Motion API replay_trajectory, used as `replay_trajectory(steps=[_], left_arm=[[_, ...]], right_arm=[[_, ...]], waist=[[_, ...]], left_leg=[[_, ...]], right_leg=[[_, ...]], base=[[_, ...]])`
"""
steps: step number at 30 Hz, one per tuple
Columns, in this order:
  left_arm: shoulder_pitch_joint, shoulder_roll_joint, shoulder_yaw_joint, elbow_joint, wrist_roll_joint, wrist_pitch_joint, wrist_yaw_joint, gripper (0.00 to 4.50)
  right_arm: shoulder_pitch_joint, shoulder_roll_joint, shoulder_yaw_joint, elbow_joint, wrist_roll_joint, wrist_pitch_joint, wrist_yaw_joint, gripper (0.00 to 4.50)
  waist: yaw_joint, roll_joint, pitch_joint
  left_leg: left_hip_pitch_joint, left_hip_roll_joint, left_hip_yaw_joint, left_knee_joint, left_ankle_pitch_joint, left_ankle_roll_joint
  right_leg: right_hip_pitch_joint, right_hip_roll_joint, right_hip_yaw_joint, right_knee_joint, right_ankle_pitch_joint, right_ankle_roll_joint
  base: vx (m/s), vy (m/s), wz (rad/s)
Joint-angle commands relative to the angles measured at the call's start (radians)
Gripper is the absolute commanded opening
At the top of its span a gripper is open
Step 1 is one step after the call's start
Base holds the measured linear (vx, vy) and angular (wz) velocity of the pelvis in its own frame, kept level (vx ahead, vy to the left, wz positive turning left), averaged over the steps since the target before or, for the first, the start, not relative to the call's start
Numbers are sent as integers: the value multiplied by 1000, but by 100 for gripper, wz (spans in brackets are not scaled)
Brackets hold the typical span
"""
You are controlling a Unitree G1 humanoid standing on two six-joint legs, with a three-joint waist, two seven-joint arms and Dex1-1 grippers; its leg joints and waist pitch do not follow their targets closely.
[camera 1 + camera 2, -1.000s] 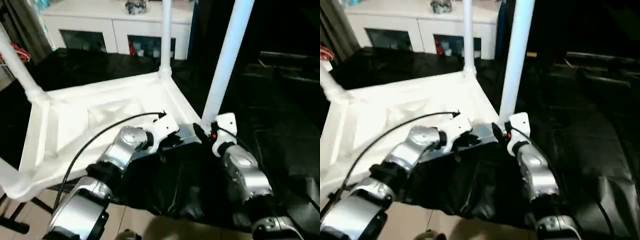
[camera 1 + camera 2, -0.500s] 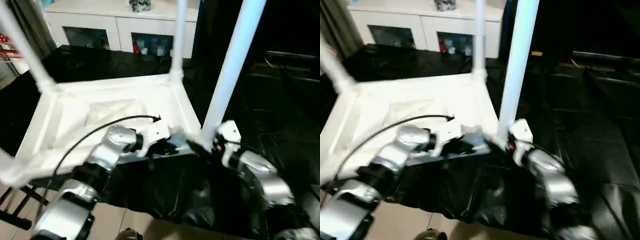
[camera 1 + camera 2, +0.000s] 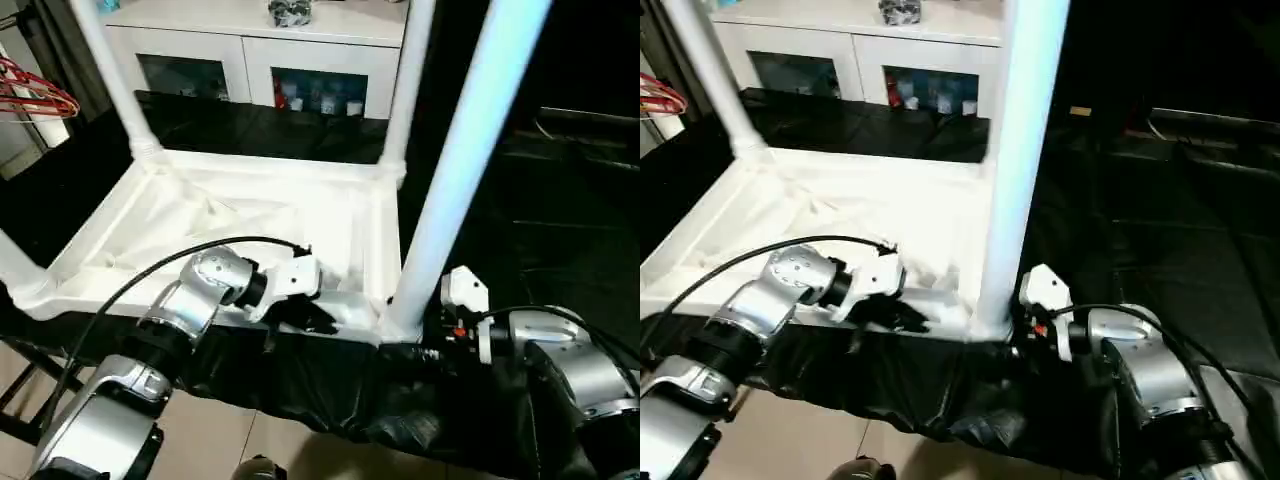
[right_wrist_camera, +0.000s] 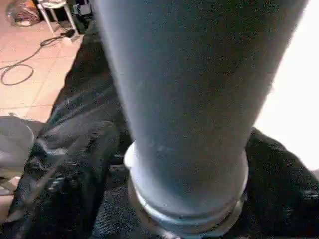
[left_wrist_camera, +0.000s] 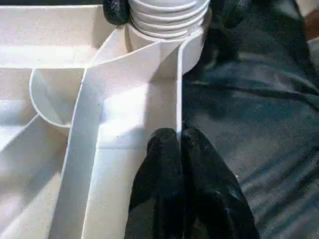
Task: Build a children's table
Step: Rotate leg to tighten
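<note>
Progress: while my right gripper (image 3: pixel 425 352) holds the near right leg (image 3: pixel 455 170) at its corner socket, legs stand upright at the visible corners; flipping remains.
Left gripper (image 5: pixel 177 144): pinches the top (image 3: pixel 250 215) rim, upside-down on the worktop (image 3: pixel 560 230).

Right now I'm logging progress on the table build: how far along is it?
The top lies underside up on the black cover. Four legs stand in corner sockets: two far ones and two near ones. The left gripper's fingers pinch the top's near rim; the right gripper sits at the near right leg's base.
</note>
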Motion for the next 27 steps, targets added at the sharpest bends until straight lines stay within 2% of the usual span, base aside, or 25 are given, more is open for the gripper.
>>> replay_trajectory(steps=[1, 3, 7, 14, 18, 21, 24, 25, 26, 27], left_arm=[[-12, 6, 0, -23, -13, -9, 9, 0], [-12, 11, 0, -22, -15, -11, 2, 0], [-11, 12, -2, -22, -17, -11, -1, 0], [-11, -17, 12, -16, -17, -3, 42, 0], [-39, -84, 45, 27, -5, 24, 191, 0], [-61, -139, 57, 57, 6, 43, 294, 0], [-71, -180, 58, 71, 17, 61, 359, 0], [-72, -186, 58, 74, 19, 64, 369, 0], [-80, -211, 57, 88, 28, 72, 418, 0], [-85, -228, 57, 98, 36, 77, 453, 0]], right_arm=[[-5, 6, 40, -36, 18, 9, 46, 354], [-7, 7, 44, -38, 20, 13, 52, 318], [-1, 6, 46, -49, 22, 19, 54, 293], [24, 25, 33, -68, 28, 30, 19, 280], [23, 103, -3, -18, -10, -16, -142, 279], [-4, 175, -34, 70, -64, -38, -321, 278], [-24, 233, -58, 125, -87, -39, -443, 277], [-26, 241, -62, 132, -90, -38, -458, 276], [-42, 277, -79, 167, -102, -30, -541, 276], [-56, 305, -93, 196, -108, -28, -603, 276]], waist=[[0, -15, -73], [1, -15, -74], [1, -13, -75], [3, -12, -74], [-1, -15, -72], [-13, -15, -66], [-23, -16, -67], [-30, -13, -65], [-34, -14, -66], [-38, -10, -65]], left_leg=[[23, 46, -11, -71, -298, 41], [21, 45, -11, -70, -288, 41], [21, 45, -11, -69, -284, 41], [22, 45, -11, -69, -290, 38], [21, 43, -12, -71, -303, 25], [24, 36, -16, -74, -347, 3], [25, 35, -19, -74, -363, -1], [27, 34, -18, -74, -375, -1], [25, 32, -20, -74, -377, -1], [26, 32, -21, -75, -383, -6]], right_leg=[[41, -68, 46, -64, -343, -196], [42, -67, 45, -62, -328, -198], [42, -67, 46, -60, -312, -203], [42, -68, 46, -64, -331, -197], [41, -68, 45, -66, -353, -190], [38, -71, 38, -82, -469, -149], [39, -72, 35, -88, -502, -129], [34, -69, 35, -92, -505, -130], [37, -69, 33, -92, -510, -125], [34, -69, 32, -92, -515, -125]], base=[[0, 0, 0], [0, 0, 0], [0, 0, 0], [0, 0, 0], [0, 0, 0], [0, 0, 0], [0, 0, 0], [0, 0, 0], [0, 0, 0], [0, 0, 0]])
